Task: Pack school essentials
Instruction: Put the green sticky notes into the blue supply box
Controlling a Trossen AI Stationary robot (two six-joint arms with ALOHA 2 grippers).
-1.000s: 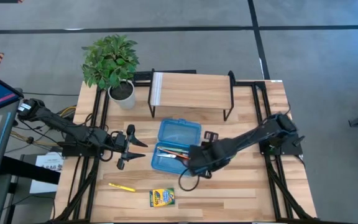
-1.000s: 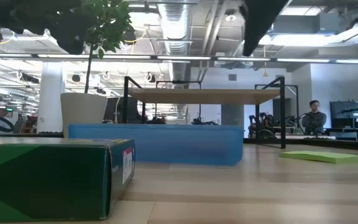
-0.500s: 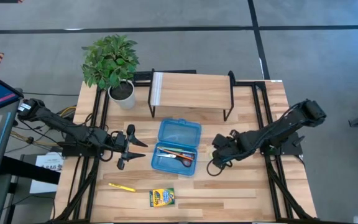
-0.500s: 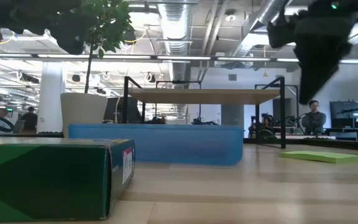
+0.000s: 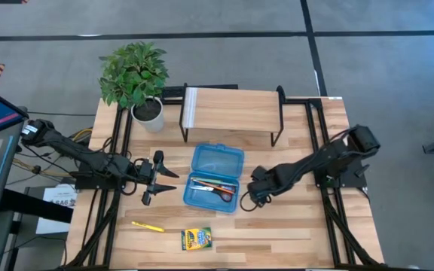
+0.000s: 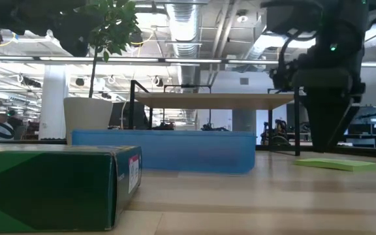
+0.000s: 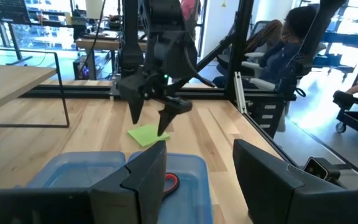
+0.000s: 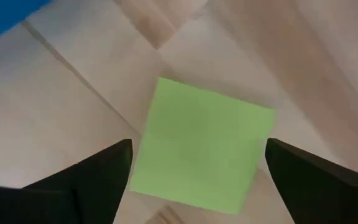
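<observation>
The lime-green sticky-note pad [image 8: 201, 146] lies flat on the table, right of the open blue case [image 5: 215, 161]; it also shows in the low view [image 6: 335, 164] and the left wrist view [image 7: 146, 134]. My right gripper [image 6: 325, 145] is open and points down just above the pad, with a finger on either side of it [image 8: 197, 180]. Red-handled scissors [image 5: 223, 193] and pencils lie in the case. A yellow pencil [image 5: 148, 226] and the crayon box [image 5: 196, 239] lie near the front edge. My left gripper [image 5: 159, 178] waits open, left of the case.
A potted plant [image 5: 134, 71] stands at the far left. A wooden riser on black legs [image 5: 232, 109] stands behind the case. In the low view the crayon box [image 6: 51, 186] fills the near left. People sit in the room beyond the table.
My right gripper has left the space over the case, swung toward the table's right edge, then come back a little and down over the sticky-note pad. It has opened wide. The pad and the case have kept still.
</observation>
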